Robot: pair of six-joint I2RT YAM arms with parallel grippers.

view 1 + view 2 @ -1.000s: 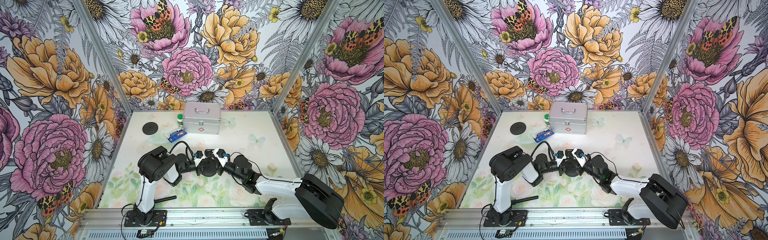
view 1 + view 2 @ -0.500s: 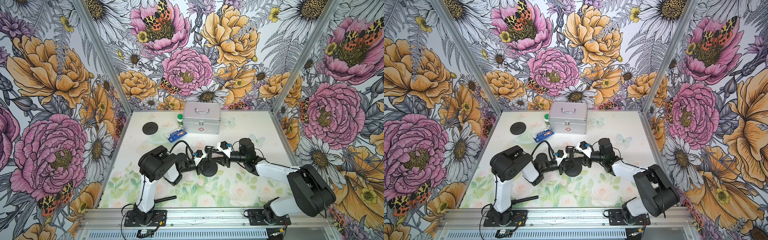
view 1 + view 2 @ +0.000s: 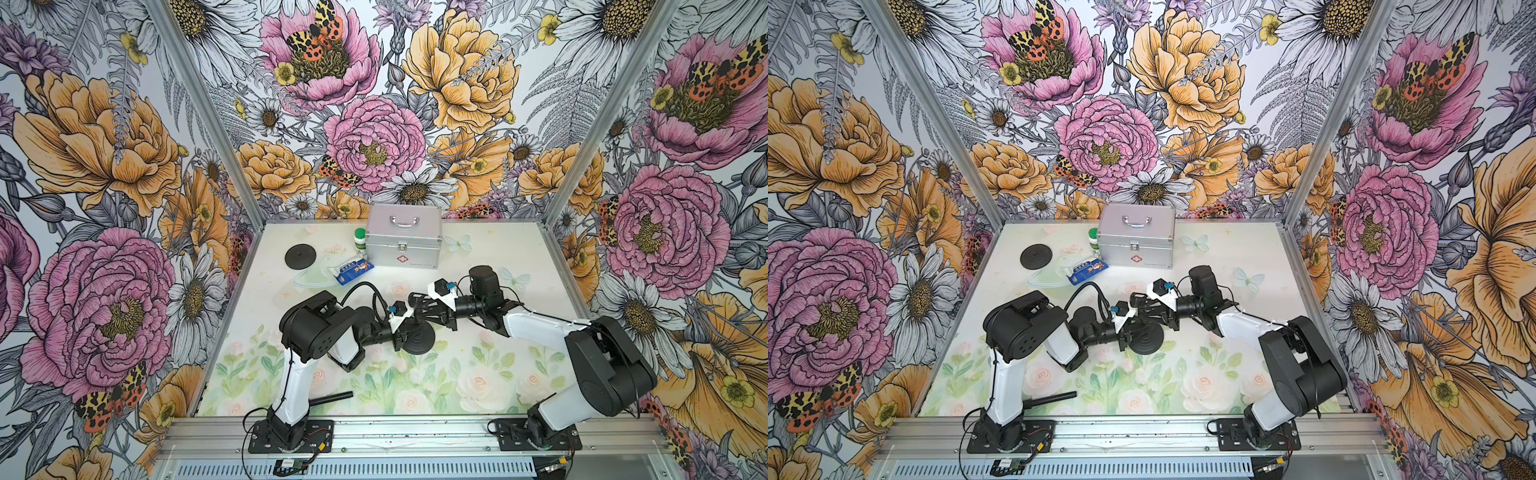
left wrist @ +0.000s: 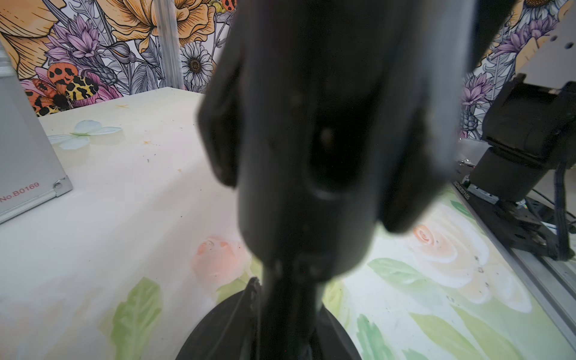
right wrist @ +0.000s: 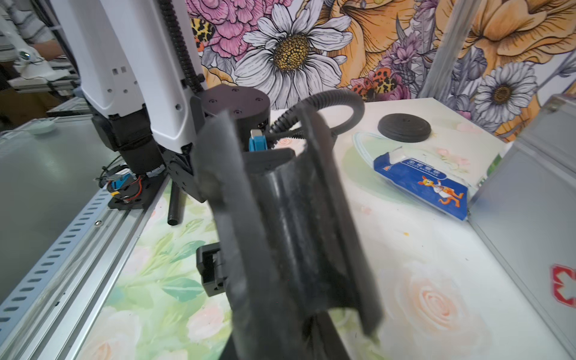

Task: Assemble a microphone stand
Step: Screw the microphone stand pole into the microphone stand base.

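Right wrist view: right pincer point(image 3: 415, 309) is clamping the black trough-shaped microphone clip at the top of the pole. Pole is standing upright on the round base point(image 3: 422, 344), long axis vertical and top end pointing at the overhead camera, so both top views are showing it near end-on under the pincers. Base is lying flat mid-surface point(image 3: 478, 374), between the arms. Left pincer point(image 3: 408, 332) is sitting low on the opposite side, clenched on the pole just above the base; blur in the left wrist view is hiding the contact. Spare disc point(image 3: 300, 257) is lying far-left. Loose rod point(image 3: 332, 397) is lying by the left arm's foot, running along the front edge.
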